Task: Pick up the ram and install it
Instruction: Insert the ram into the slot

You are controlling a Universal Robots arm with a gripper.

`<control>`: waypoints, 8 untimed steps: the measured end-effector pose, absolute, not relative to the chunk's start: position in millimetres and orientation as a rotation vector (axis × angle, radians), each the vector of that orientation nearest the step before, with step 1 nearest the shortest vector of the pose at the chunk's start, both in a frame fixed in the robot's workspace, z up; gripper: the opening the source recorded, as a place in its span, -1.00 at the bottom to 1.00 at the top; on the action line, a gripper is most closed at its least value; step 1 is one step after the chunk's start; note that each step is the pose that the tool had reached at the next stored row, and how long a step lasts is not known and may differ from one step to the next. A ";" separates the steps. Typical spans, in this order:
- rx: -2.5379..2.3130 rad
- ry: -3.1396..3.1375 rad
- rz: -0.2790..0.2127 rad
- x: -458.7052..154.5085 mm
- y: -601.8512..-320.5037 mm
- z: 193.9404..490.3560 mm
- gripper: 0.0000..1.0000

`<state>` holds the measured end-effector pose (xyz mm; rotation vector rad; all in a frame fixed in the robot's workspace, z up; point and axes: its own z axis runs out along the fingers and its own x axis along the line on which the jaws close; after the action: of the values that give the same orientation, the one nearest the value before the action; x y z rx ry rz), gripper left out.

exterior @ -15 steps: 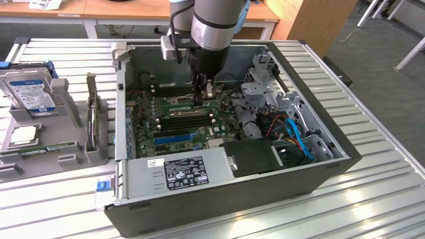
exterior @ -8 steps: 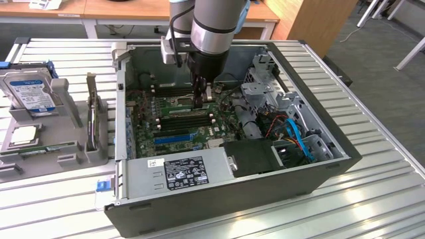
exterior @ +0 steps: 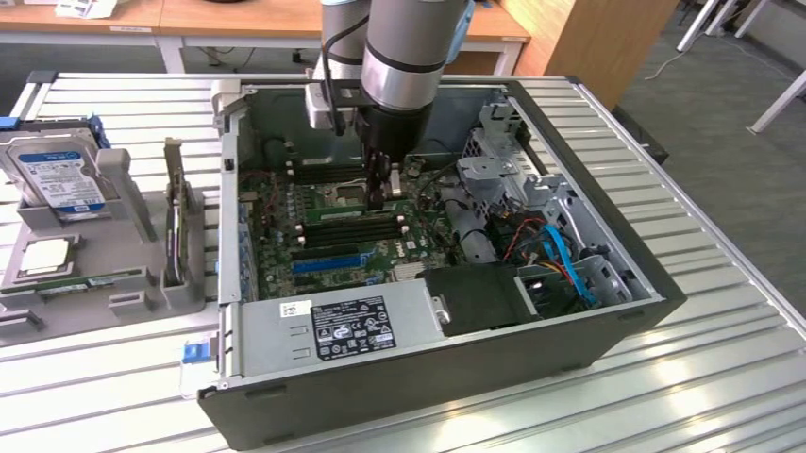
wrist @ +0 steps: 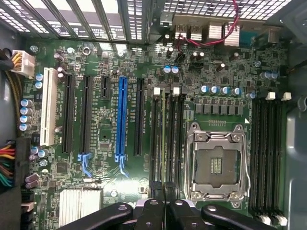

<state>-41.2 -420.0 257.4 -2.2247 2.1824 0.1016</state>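
The ram (wrist: 163, 139) is a thin green stick seen edge-on in the wrist view, held just above the black memory slots (wrist: 154, 139) beside the empty CPU socket (wrist: 216, 165). In the exterior view the ram (exterior: 330, 211) shows as a green strip just above the slots of the motherboard (exterior: 365, 241) inside the open computer case (exterior: 629, 311). My gripper (exterior: 379, 195) points straight down over its middle. The black fingers (wrist: 152, 213) are closed tight against both sides of the stick's top edge. The ram is not yet seated.
A grey parts tray (exterior: 139, 302) at the exterior view's left holds a hard drive (exterior: 57, 175), an upright expansion card (exterior: 176, 212) and a CPU (exterior: 44, 255). Inside the case are the power supply (exterior: 340, 326), blue cables (exterior: 567, 264) and a drive cage (exterior: 497, 175).
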 end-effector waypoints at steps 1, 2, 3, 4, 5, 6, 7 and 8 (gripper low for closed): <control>-2.225 2.182 0.102 -41.2 -420.0 256.4 -0.77; -2.225 2.182 0.102 -41.2 -420.1 255.3 -0.77; -2.225 2.182 0.102 -41.2 -420.2 254.3 -0.77; -2.225 2.182 0.102 -41.2 -420.2 253.1 -0.77; -2.225 2.182 0.102 -41.2 -420.3 252.0 -0.77; -2.225 2.182 0.102 -41.2 -420.3 251.1 -0.77; -2.225 2.182 0.102 -41.2 -420.4 250.5 -0.77; -2.225 2.182 0.101 -41.2 -420.4 250.4 -0.77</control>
<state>-41.2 -420.4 250.4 -2.2249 2.1825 0.1014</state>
